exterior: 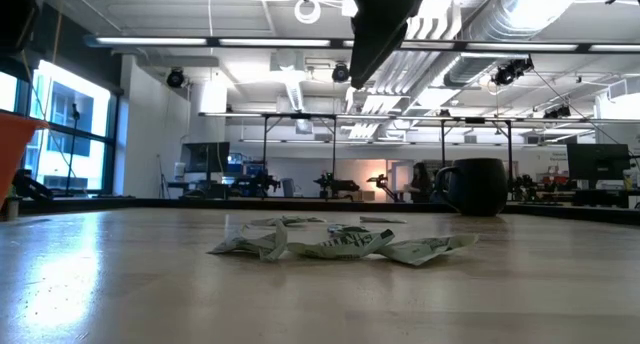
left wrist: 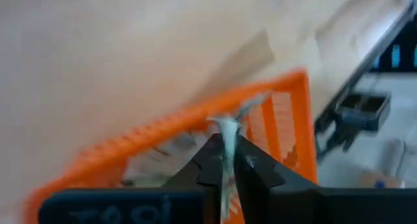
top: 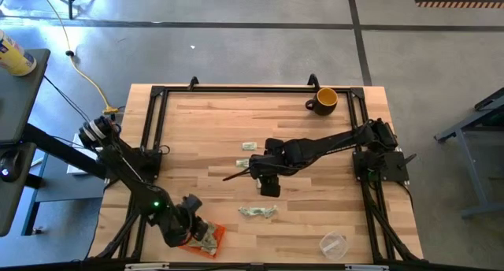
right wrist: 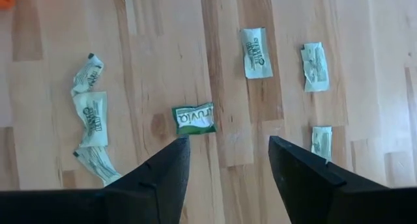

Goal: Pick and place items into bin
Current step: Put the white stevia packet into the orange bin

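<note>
- Items: small crumpled packets (right wrist: 193,118) lie scattered mid-bench; a few already sit in the orange bin (top: 206,239) at the near-left corner.
- They look light, thin and limp; pinching a raised crease or edge seems best.
- Left pincer (left wrist: 227,160) over the bin, nearly closed, pinches one packet.
- Right pincer (right wrist: 228,152) hovers wide, empty, above one packet.
- Bench (top: 213,129) is smooth wood; a mug (top: 324,100) stands far right, workshop behind.

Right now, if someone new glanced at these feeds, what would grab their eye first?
Probably the bright orange bin at the table's near left corner, where the left claw pinches a pale packet over it. Next, the right claw hanging open above the middle of the table, over scattered green-and-white packets. Then the yellow-and-black mug at the far right corner.
</note>
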You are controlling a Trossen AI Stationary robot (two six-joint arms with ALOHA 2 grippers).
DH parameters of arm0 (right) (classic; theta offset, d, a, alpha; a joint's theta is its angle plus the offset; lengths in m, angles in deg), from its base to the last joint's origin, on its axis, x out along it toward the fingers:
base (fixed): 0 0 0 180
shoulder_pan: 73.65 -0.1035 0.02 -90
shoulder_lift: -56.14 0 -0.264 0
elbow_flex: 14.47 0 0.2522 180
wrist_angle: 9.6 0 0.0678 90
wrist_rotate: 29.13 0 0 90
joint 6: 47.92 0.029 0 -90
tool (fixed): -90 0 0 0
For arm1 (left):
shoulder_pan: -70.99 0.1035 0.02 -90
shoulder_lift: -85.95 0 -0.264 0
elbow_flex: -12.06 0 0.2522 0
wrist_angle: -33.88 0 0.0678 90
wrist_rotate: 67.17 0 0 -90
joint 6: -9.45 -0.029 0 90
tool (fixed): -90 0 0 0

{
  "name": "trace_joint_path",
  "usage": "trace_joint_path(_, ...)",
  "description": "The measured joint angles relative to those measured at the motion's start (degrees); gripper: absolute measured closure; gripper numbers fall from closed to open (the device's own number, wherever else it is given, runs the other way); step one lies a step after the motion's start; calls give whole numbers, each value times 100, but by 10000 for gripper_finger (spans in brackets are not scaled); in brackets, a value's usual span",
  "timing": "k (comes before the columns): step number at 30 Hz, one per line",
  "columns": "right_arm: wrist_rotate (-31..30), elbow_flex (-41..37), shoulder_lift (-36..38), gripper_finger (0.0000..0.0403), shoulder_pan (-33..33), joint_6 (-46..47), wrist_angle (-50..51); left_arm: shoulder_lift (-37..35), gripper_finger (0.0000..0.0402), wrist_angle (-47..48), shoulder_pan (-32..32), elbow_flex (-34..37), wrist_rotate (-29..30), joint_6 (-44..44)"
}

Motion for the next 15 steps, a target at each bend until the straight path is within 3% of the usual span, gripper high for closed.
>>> trace_joint_path(3,-49,0,0,203,0,-13,5,200,345,-413,9,0,-370,-173)
trace_joint_path(9,-49,0,0,203,0,-147,68,234,359,-479,-119,-67,-490,-150)
trace_joint_path(15,-49,0,-1,203,0,-156,123,201,289,-320,-276,-284,-352,35)
